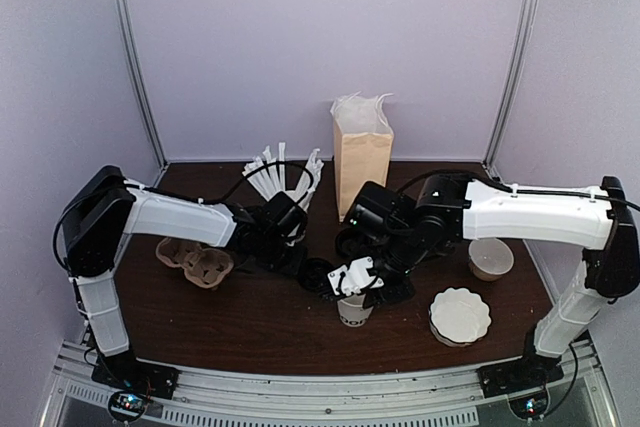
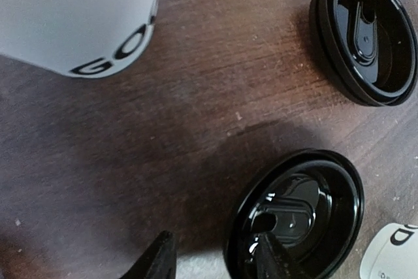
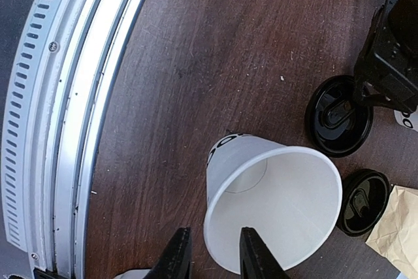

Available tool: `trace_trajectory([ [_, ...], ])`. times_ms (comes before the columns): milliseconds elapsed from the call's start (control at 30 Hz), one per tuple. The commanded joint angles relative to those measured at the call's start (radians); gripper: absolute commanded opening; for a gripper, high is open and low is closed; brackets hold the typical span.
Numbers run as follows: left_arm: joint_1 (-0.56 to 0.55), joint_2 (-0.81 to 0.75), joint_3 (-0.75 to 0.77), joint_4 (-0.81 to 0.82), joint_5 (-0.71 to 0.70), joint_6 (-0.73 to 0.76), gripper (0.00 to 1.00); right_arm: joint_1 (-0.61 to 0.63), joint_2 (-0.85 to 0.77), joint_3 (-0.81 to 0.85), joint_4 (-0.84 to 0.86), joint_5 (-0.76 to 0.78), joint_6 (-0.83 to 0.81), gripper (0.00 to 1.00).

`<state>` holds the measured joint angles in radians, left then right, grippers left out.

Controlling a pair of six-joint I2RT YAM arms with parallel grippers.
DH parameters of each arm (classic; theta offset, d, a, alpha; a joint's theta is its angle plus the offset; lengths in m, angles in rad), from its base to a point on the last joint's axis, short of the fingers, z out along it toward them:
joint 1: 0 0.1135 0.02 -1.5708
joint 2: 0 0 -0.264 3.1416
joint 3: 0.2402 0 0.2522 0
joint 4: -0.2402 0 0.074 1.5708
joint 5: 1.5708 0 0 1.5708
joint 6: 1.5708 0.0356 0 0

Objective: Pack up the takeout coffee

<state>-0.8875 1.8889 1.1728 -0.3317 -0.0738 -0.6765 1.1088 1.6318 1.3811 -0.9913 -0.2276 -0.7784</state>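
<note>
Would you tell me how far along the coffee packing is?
Done: little; the cup stands upright, lidless. In hand: the left gripper straddles the rim of a black lid, and the right gripper is open astride the cup's rim. Left: lidding the cup, then probably packing it into the bag.

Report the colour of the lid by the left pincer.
Glossy black lid; the left wrist view shows it best.
</note>
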Motion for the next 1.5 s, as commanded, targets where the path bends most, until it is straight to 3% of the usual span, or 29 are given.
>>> trace_trajectory([
  [0,-0.008,0.028,0.027,-0.015,0.032,-0.011,0.39,0.005,-0.033,-0.018,0.018,-0.007,0.015,0.29],
  [433,-0.012,-0.031,-0.014,-0.023,0.025,-0.01,0.14,0.005,-0.029,-0.029,0.029,-0.013,0.007,0.3],
  [667,-0.022,-0.173,-0.09,0.062,0.059,0.058,0.13,0.005,-0.005,-0.008,0.016,-0.002,0.003,0.34],
  [1000,-0.024,-0.392,-0.148,-0.033,0.006,0.103,0.13,0.006,0.05,0.0,-0.008,-0.01,-0.013,0.36],
  [1133,-0.023,-0.486,-0.172,-0.05,-0.029,0.116,0.14,0.006,0.099,0.028,-0.001,0.003,-0.005,0.29],
  [1267,-0.021,-0.56,-0.182,-0.085,-0.092,0.126,0.15,0.012,0.143,0.082,-0.033,-0.033,-0.001,0.02],
  [1467,0.001,-0.652,-0.203,-0.102,-0.149,0.159,0.17,0.055,0.179,0.143,-0.061,-0.048,0.001,0.0],
])
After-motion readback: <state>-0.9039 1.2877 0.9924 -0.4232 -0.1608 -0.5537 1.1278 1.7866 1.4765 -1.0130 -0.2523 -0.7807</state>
